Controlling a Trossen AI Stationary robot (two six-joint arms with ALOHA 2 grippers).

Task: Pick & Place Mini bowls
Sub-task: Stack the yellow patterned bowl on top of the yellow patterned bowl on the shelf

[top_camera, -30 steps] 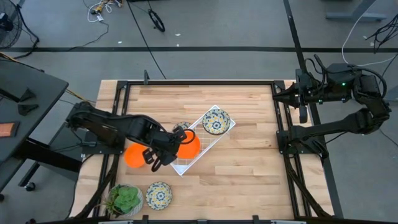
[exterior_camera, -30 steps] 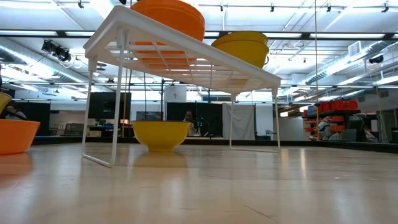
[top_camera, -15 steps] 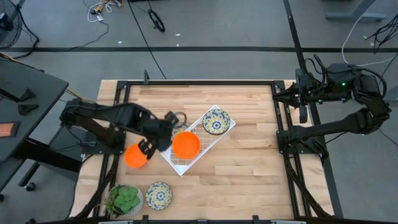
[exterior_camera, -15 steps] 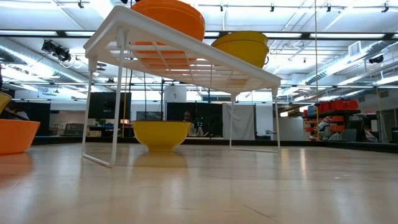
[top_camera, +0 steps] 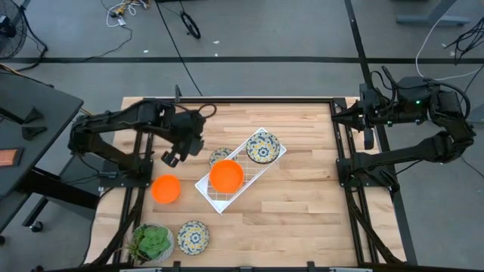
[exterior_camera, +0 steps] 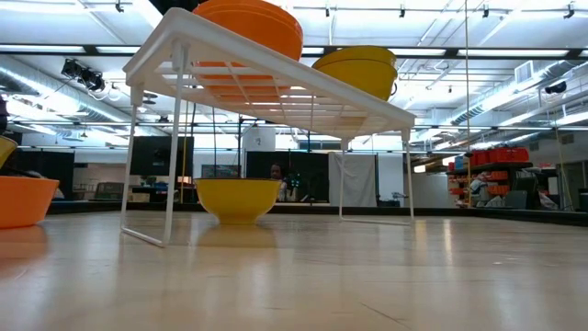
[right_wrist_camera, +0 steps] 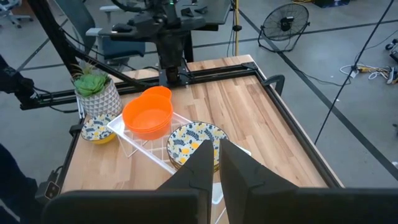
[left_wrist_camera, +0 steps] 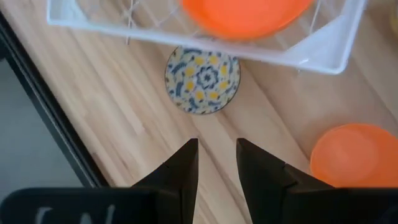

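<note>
1. Look at the white rack [top_camera: 240, 170] in the middle of the table [top_camera: 302, 219]. Two stacks of bowls sit on top of it: an orange stack [top_camera: 226, 175] at the 7 o'clock end and a flowery stack [top_camera: 262, 146] at the 1 o'clock end. I think those two are done.

2. One more flowery bowl [left_wrist_camera: 202, 79] sits on the table just under the rack's edge, on the rack's 10 o'clock side. It may be done too, but you cannot be sure.

3. Two bowls are away from the rack. Another orange bowl [top_camera: 165, 189] sits on the table at 8 o'clock from the rack. Another flowery bowl [top_camera: 193, 236] sits near the table's front edge at 7 o'clock, right beside the green plant [top_camera: 152, 242]. These two look like the work that is left.

4. Your left gripper [top_camera: 172, 157] hangs in the air at 9 o'clock from the rack. Its fingers [left_wrist_camera: 180, 180] stand a little apart and hold nothing.

5. Your right gripper [right_wrist_camera: 213, 163] waits off the table's right side, at 3 o'clock. Its fingers are almost together, and it holds nothing.

6. So you look about half done.
</note>
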